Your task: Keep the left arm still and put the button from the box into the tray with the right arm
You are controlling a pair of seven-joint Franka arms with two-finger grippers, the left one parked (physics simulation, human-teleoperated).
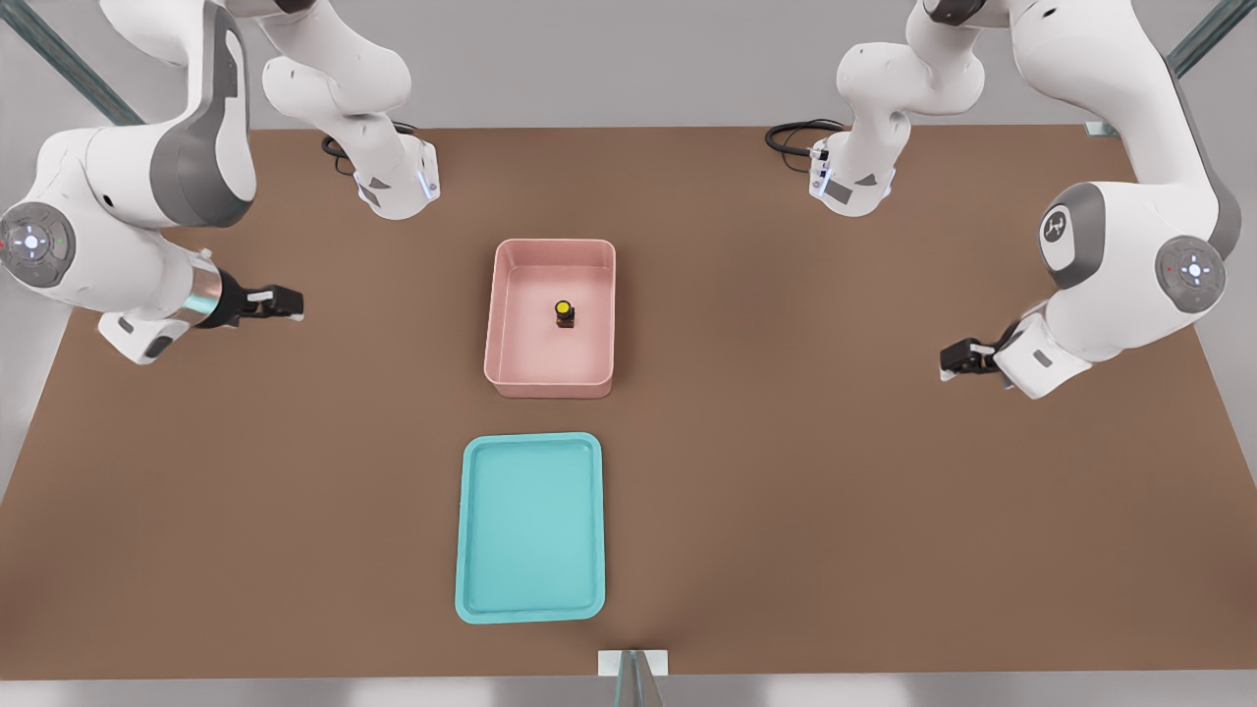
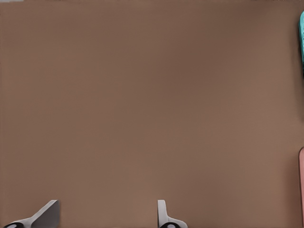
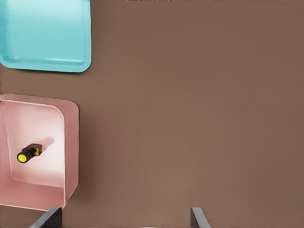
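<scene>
**Button waited in the box, pincer spread and far off**

I judged the button (image 1: 565, 313) light, rigid and small enough to slip; its blocky dark body looked the place to pinch, not the round yellow cap, which seemed smooth. It stood upright near the middle of the pink box (image 1: 501, 304), at the centre of the front view, clear of every wall. The teal tray (image 1: 471, 530) lay just below the box. My gripper (image 1: 292, 302) hung at the middle left, well apart from the box, fingers spread, pinching nothing.
</scene>
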